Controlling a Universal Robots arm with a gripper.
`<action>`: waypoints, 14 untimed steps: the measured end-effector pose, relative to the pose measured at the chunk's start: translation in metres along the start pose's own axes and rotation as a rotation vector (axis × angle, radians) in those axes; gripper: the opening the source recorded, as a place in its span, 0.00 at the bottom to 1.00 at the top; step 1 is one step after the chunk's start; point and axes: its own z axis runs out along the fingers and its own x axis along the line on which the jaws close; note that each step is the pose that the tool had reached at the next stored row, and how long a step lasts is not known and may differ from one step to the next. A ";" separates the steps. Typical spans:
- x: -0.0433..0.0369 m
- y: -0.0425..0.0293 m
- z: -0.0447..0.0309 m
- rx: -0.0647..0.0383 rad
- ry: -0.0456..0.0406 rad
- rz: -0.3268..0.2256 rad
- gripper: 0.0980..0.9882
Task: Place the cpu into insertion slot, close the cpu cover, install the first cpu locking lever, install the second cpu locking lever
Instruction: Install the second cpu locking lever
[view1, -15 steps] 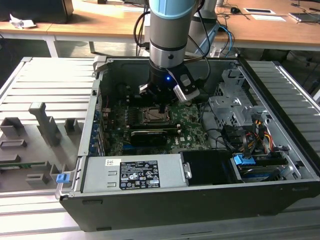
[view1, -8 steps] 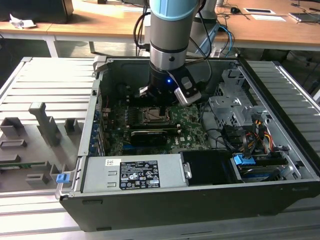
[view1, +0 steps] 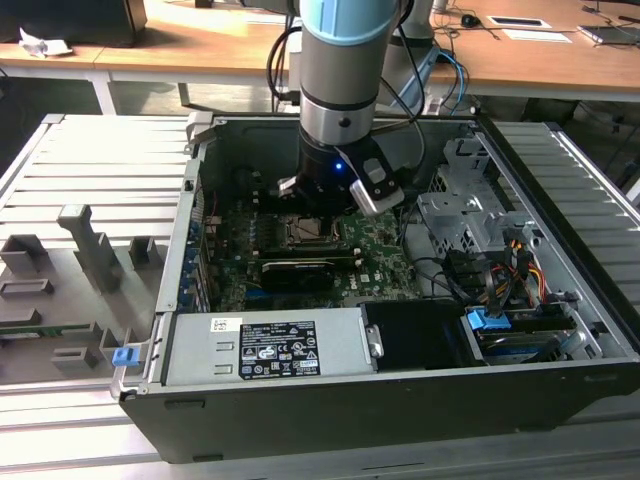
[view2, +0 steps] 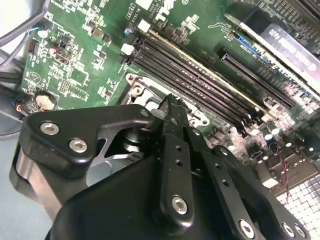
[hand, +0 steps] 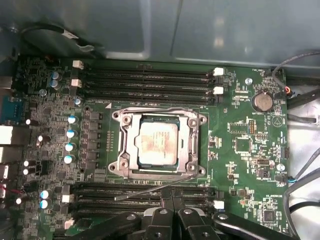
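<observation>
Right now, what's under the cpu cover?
In the first wrist view the cpu cover lies closed; the cpu shows through its window, seated in the insertion slot. The slot's pin field is covered by the chip. The gripper sits just beside it.

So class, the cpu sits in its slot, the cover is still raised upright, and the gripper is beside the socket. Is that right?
Not quite. In the first wrist view the cover lies flat over the slot, framing the cpu; it is not raised. The rest holds: the cpu is seated, and the gripper is beside the socket.
</observation>
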 end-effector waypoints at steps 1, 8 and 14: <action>0.0001 -0.0020 -0.0003 0.000 0.0001 0.000 0.01; 0.0054 -0.0127 0.0007 -0.073 -0.0006 -0.014 0.01; 0.0137 -0.0135 0.0051 -0.073 0.0031 -0.037 0.01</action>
